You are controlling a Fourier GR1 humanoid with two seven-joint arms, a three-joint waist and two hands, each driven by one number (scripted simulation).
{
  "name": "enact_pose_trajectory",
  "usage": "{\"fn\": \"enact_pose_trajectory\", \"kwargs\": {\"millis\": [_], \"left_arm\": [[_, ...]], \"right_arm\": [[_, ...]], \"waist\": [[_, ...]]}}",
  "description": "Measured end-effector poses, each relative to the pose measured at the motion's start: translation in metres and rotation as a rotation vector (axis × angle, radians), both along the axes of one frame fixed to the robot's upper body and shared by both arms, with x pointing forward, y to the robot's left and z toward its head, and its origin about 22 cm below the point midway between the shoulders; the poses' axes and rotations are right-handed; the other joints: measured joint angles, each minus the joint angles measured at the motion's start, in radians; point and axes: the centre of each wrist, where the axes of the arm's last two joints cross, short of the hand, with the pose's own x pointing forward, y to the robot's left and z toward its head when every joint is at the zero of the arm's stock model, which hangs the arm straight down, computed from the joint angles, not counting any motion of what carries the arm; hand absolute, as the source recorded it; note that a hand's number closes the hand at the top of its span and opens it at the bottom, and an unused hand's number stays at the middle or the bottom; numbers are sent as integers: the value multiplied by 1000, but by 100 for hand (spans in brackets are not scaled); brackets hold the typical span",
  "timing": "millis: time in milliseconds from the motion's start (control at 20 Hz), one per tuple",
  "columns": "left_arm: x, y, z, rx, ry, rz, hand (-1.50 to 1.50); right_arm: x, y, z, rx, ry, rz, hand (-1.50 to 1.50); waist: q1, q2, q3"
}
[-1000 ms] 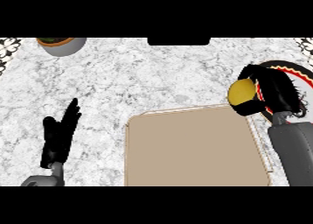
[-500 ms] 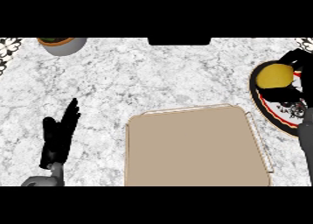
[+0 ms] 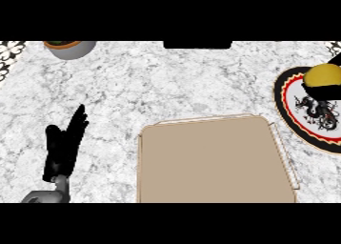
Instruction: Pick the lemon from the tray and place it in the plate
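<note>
Over the plate (image 3: 294,110), the right hand (image 3: 335,91) grips the lemon (image 3: 324,75); left hand (image 3: 66,143) rests open.

A polished-looking grey-veined marble counter (image 3: 173,86) carries a matt tan tray (image 3: 212,162), perhaps wood or board. The patterned plate (image 3: 300,119) appears glazed; the lemon (image 3: 324,75) looks smooth and matt.

Grey pot (image 3: 70,48) far left on marble counter (image 3: 173,81).
</note>
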Motion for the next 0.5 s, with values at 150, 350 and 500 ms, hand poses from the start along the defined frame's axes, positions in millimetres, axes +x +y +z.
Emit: {"fn": "enact_pose_trajectory", "kwargs": {"millis": [150,350,500], "left_arm": [[2,-3,2,1,2,-3,0],[0,-3,3,-3,-1,-12,0],[1,-10,-2,-1,-4,-15,0]], "right_arm": [[7,-20,-8,-11,35,-18,150],[10,-39,-20,3,126,-25,150],[10,-57,-30,39,209,-8,150]], "waist": [[3,1,0],[6,3,1],[13,6,1]]}}
